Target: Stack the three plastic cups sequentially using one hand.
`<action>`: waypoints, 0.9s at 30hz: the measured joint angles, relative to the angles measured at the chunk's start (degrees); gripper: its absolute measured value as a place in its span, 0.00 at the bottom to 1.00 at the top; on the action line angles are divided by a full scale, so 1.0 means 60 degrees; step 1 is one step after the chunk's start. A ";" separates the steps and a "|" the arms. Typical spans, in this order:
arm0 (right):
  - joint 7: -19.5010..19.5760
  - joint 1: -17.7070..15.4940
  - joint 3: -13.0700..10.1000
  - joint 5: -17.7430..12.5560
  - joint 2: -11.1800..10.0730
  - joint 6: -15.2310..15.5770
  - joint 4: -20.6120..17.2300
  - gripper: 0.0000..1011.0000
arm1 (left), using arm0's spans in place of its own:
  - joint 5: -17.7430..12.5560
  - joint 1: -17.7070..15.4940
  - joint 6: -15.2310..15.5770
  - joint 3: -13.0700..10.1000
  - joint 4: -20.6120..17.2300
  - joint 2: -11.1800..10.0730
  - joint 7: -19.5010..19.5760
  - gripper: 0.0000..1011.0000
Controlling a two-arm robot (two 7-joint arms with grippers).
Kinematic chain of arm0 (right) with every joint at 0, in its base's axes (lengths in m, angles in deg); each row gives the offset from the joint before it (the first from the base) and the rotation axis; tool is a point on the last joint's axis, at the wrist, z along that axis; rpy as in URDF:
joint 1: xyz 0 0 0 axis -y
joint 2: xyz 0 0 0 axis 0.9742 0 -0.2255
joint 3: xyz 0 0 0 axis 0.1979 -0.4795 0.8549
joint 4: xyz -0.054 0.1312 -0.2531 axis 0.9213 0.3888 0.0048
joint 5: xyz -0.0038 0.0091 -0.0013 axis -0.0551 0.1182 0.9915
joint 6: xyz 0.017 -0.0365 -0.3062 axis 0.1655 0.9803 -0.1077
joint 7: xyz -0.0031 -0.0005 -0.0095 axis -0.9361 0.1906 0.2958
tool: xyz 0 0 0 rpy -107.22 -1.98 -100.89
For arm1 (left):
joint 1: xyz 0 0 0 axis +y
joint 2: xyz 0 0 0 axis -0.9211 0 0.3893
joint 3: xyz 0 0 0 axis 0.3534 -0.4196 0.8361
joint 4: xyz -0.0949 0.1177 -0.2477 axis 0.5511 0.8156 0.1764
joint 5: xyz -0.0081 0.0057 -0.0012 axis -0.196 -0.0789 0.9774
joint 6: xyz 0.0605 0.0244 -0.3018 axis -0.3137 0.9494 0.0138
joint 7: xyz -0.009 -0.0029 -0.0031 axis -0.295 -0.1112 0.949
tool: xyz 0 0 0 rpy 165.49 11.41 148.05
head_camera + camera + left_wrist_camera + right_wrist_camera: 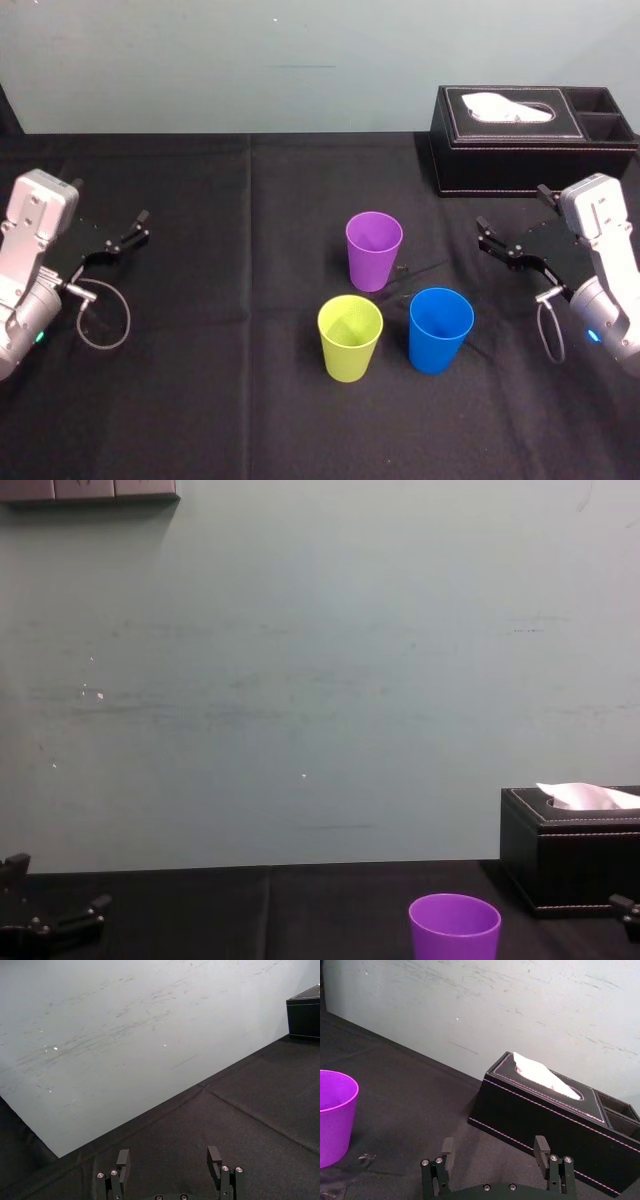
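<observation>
Three cups are standing upright and unstacked on the bench (200, 400): purple cup (373, 250), with yellow-green cup (350, 337) and blue cup (441, 329) sitting just robot-side of it, apparently spaced for single grasps. Right end effector (484, 235) is hovering in front of the black tissue box, wide, empty. Left end effector (140, 228) is idling well apart, wide, empty.

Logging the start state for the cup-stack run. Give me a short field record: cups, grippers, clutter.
purple cup: upright, mouth up, farthest from the robot
yellow-green cup: upright, near row, robot's left
blue cup: upright, near row, robot's right
stacking: none; all three cups stand apart
left gripper: open, empty, at the left side of the table
right gripper: open, empty, right of the cups
clutter: black tissue box, back right
</observation>
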State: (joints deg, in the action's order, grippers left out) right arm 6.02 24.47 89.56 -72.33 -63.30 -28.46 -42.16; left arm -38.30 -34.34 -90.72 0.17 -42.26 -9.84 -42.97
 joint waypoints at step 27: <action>-0.0016 -0.0027 -0.0051 0.0008 0.0009 0.0000 -0.0002 0.99 | 0.0000 0.0000 0.0000 0.0000 0.0000 0.0000 0.0000 1.00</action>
State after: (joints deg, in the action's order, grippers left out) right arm 5.93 24.31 89.26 -72.28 -63.25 -28.46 -42.18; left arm -38.30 -34.34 -90.72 0.17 -42.26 -9.84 -42.97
